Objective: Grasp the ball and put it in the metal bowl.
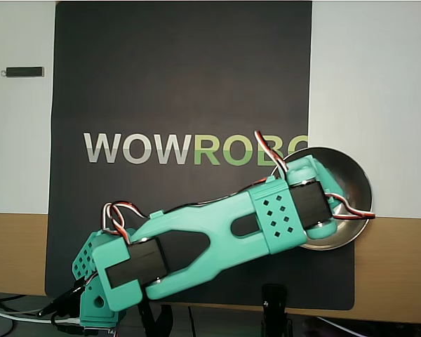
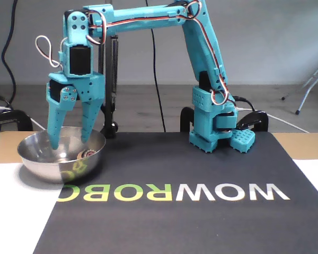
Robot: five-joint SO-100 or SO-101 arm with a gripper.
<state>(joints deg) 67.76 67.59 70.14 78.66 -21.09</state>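
Observation:
The metal bowl (image 2: 45, 168) stands at the mat's left edge in the fixed view, and at the mat's right edge in the overhead view (image 1: 356, 184). My gripper (image 2: 69, 144) points straight down with both fingertips inside the bowl. Its jaws stand apart and nothing shows between them. In the overhead view my teal wrist (image 1: 295, 210) covers the left half of the bowl and hides the fingers. The ball shows in the bowl in the fixed view only; the bowl's inside is partly hidden by its wall and by my arm.
A black mat (image 1: 182, 84) with WOWROBO lettering covers the table's middle. My arm's base (image 2: 214, 132) sits at the mat's far edge in the fixed view. A small black bar (image 1: 24, 71) lies on the white surface at the upper left in the overhead view.

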